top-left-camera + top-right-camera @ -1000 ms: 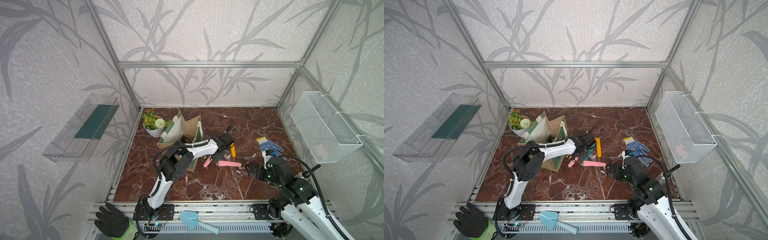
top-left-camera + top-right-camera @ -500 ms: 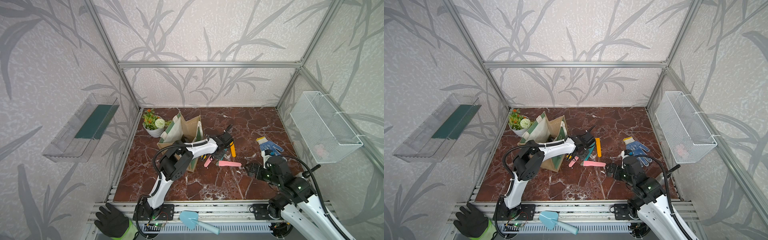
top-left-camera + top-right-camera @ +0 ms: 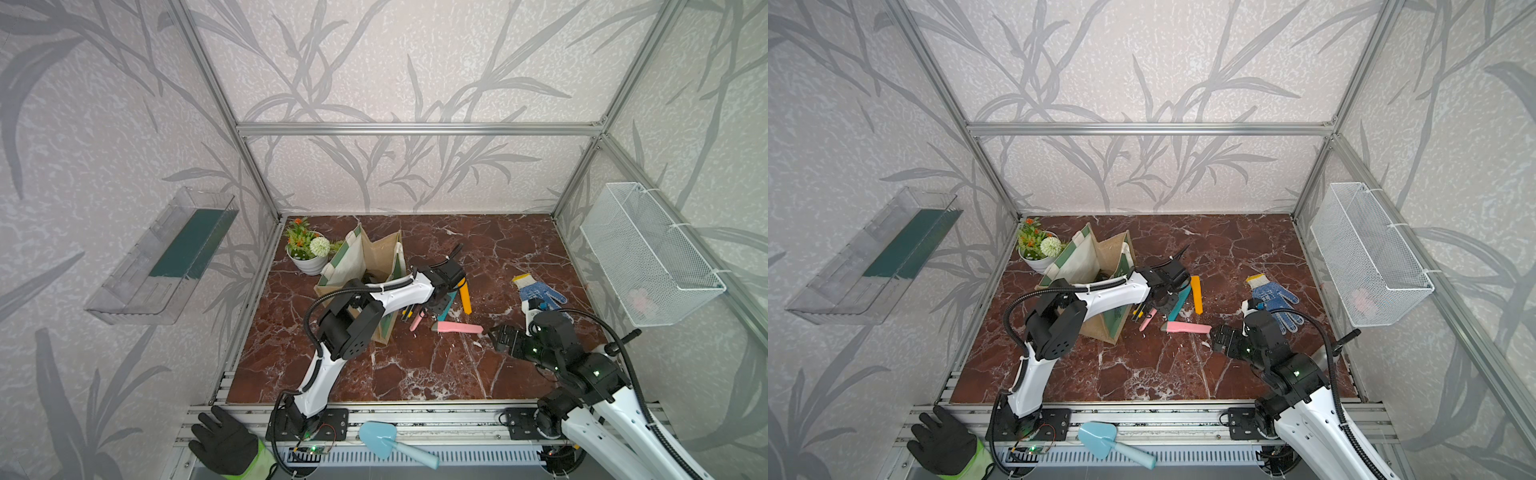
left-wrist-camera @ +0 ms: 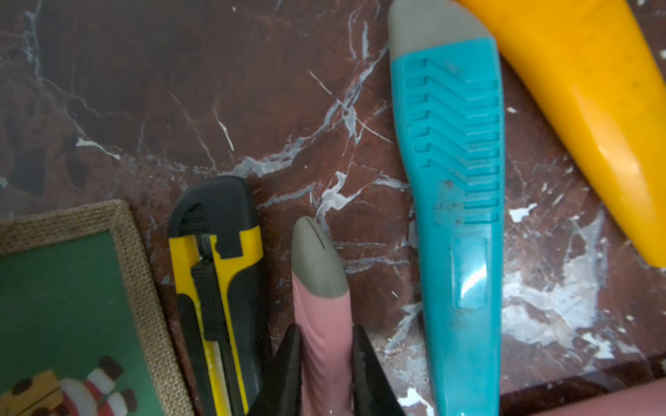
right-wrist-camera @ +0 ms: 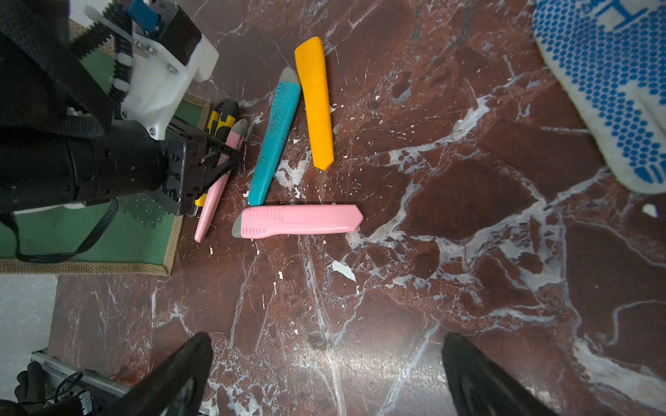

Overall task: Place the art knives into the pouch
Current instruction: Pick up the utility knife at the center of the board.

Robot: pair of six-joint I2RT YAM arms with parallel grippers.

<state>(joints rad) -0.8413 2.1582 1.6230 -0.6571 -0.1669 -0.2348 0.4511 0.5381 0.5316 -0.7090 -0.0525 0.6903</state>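
The art knife (image 4: 320,306) is slim and pink with a grey tip, and it lies on the marble floor beside the pouch (image 3: 374,257). My left gripper (image 4: 326,335) is shut on it, one black finger pressed against each side of the pink body. Both top views show the art knife (image 3: 417,321) (image 3: 1147,320) under the left gripper (image 3: 430,309). The pouch is a tan jute bag with green side panels (image 4: 65,306), standing open at the back left. My right gripper (image 5: 328,340) hovers open over bare floor, holding nothing.
A yellow-black cutter (image 4: 216,273), a teal knife (image 4: 454,180), an orange knife (image 4: 591,108) and a wide pink knife (image 5: 299,220) lie close around. A blue-dotted glove (image 3: 538,291), a flower pot (image 3: 309,249) and a wire basket (image 3: 648,253) stand further off.
The left gripper's jaws have narrowed onto the slim pink art knife. The right arm has barely shifted.
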